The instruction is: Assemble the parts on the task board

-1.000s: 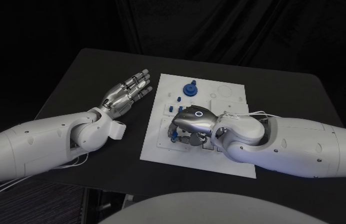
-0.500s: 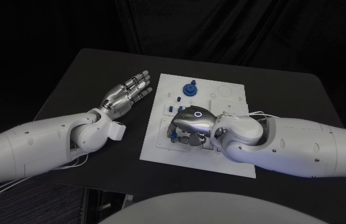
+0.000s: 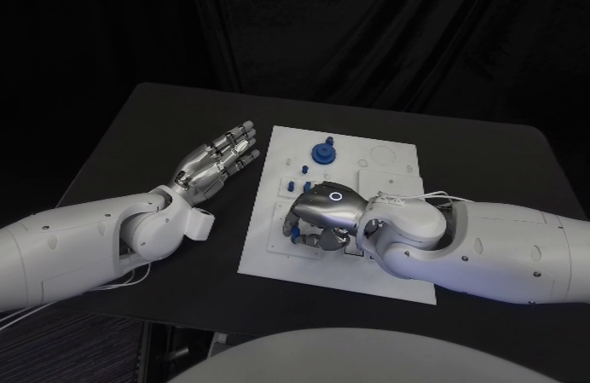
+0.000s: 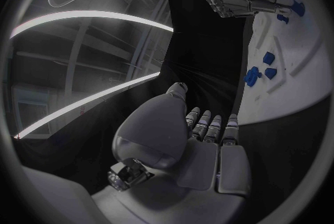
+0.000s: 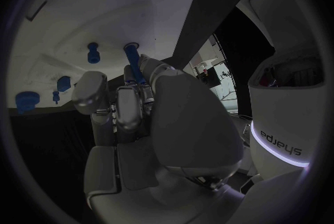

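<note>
The right hand [image 3: 326, 215] bends down over the near middle of the task board [image 3: 391, 171], fingers curled round a slim blue peg [image 5: 132, 59], presumably to seat it. The left hand [image 3: 219, 159] rests empty, fingers apart, over the counter [image 3: 135, 127] beside the board's left edge, leaving room. A blue knob [image 3: 323, 151] stands near the far edge.

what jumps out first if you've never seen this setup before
The right robot hand bends down over the middle of the white task board, its fingers around a blue peg. The left robot hand lies open, palm sideways, above the black table beside the board. A round blue part stands near the board's far edge.
</note>
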Motion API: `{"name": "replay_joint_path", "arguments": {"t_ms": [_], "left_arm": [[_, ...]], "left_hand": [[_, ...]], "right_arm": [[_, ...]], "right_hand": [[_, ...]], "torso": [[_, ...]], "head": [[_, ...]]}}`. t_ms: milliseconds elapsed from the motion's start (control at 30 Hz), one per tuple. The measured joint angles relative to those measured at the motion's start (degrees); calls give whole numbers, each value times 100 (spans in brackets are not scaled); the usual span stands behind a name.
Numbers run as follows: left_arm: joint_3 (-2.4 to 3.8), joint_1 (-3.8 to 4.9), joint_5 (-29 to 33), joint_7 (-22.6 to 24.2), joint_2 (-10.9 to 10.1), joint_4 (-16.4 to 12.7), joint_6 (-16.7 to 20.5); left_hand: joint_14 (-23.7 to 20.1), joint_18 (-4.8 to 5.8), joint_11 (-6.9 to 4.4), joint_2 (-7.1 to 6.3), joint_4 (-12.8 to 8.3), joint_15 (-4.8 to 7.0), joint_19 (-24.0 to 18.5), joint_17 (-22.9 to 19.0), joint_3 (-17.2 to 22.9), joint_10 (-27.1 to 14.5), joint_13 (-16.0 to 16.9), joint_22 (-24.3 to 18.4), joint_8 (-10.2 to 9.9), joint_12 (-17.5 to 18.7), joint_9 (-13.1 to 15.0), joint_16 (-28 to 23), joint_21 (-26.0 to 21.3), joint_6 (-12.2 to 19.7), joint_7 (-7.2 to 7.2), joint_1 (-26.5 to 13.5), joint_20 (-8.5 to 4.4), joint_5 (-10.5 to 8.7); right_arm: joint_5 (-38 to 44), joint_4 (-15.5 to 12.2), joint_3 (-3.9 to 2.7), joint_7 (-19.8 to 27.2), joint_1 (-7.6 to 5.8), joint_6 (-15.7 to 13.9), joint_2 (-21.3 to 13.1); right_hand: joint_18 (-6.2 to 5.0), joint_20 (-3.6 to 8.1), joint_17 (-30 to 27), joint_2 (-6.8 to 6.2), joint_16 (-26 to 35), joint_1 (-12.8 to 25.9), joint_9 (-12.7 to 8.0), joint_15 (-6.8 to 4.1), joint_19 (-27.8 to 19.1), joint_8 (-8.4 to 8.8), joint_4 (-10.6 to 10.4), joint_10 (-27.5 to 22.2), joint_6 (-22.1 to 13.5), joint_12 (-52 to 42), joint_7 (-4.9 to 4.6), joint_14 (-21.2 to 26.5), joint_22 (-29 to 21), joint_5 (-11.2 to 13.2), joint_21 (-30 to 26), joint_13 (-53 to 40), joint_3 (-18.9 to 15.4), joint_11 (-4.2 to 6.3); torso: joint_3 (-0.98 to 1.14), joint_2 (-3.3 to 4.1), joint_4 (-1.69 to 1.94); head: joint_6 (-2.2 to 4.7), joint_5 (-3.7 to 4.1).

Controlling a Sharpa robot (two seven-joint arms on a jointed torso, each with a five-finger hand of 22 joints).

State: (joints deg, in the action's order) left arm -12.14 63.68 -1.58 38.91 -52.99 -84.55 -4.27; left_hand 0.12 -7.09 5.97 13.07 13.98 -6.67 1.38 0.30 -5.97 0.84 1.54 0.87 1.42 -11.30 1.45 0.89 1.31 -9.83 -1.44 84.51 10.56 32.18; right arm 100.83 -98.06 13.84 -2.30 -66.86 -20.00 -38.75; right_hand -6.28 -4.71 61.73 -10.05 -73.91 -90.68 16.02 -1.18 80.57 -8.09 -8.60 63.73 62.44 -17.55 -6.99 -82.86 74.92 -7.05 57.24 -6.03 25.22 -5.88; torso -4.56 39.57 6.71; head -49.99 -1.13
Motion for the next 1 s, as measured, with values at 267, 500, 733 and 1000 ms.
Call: {"name": "replay_joint_path", "arguments": {"t_ms": [267,500,733,1000], "left_arm": [[0,-2,0,0,4,12,-4],[0,-3,0,0,7,15,-9],[0,-6,0,0,7,24,-17],[0,-10,0,0,13,29,-29]], "left_hand": [[0,1,0,0,0,0,21,0,0,0,0,0,0,0,0,0,0,-1,-40,0,21,0],[0,1,0,0,0,0,21,0,0,0,0,5,0,0,0,-1,21,-1,-40,0,21,0],[0,1,0,0,0,0,21,0,0,0,0,5,0,0,0,-1,21,-1,-40,0,20,0],[21,1,0,0,0,-21,20,0,32,0,-1,4,0,0,-1,-1,21,-22,-61,0,20,0]], "right_arm": [[1,19,-5,0,13,4,11],[2,21,-8,-7,23,13,-2],[5,5,15,-27,58,71,-36],[7,3,9,-41,58,97,-56]], "right_hand": [[-1,11,-56,-15,55,15,25,-20,-12,0,16,17,0,10,0,20,0,26,-67,-8,-16,17],[0,20,-107,-29,93,29,44,-20,-21,0,40,27,0,21,0,21,-1,26,-134,-27,8,27],[0,20,-110,-19,93,19,64,-20,-21,0,56,27,0,63,0,21,-1,28,-134,-19,-8,29],[0,-5,-150,-22,116,21,87,23,-46,90,57,7,-152,61,-38,64,-1,71,-207,-54,-8,49]], "torso": [[-3,-3,-1],[-3,-4,1],[-3,-4,1],[-2,-3,0]], "head": [[0,-9],[0,-7],[0,-10],[0,-6]]}}
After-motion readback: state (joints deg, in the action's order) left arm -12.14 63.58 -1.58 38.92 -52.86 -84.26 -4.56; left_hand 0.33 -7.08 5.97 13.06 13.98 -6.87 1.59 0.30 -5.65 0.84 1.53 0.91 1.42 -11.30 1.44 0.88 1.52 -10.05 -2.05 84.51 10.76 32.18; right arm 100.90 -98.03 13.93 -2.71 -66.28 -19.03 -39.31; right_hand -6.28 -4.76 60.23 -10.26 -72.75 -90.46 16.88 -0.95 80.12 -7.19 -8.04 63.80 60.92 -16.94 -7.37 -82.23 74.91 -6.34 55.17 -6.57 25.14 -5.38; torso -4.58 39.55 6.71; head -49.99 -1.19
